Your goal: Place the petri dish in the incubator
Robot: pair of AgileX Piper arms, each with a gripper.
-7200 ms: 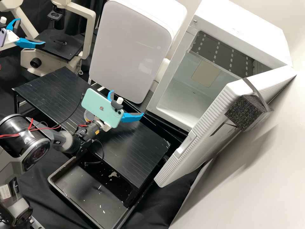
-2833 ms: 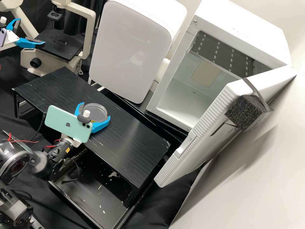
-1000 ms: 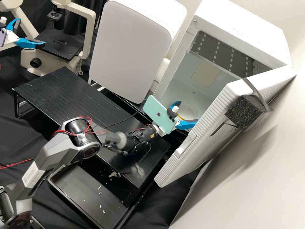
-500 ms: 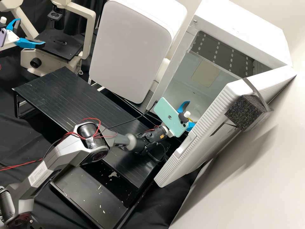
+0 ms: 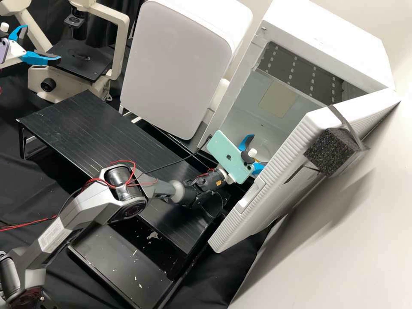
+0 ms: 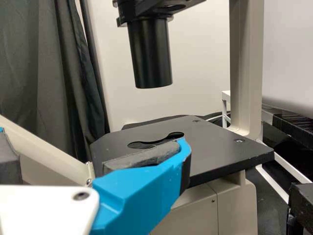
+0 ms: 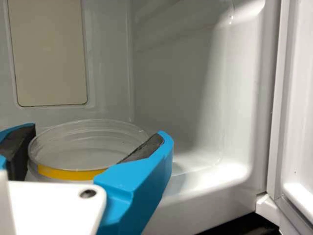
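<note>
Gripper on the right arm [image 5: 257, 151] has gone from over the black slatted tabletop [image 5: 90, 124] to inside the open white box-shaped incubator [image 5: 326, 43] in about seven seconds. Back then the clear round petri dish [image 7: 88, 147] was between the tabletop's two long edges, and now it's just inside the incubator's bottom front edge. Compared with half a second ago it's barely a nudge, the mint green phone [image 5: 227, 156] on that arm having shifted only slightly.

Jaws there are closed around the dish, dark pads [image 7: 146, 147] against its opposite sides. Can't tell if its base touches the incubator floor. As for looks, it's shallow and see-through, sitting pretty level, with a yellow band [image 7: 68, 174] along the near side below the rim.

Left gripper [image 5: 43, 43] hasn't budged, btw: jaws spread wide with nothing in them, by the edge of the black flat microscope stage [image 5: 77, 64].
</note>
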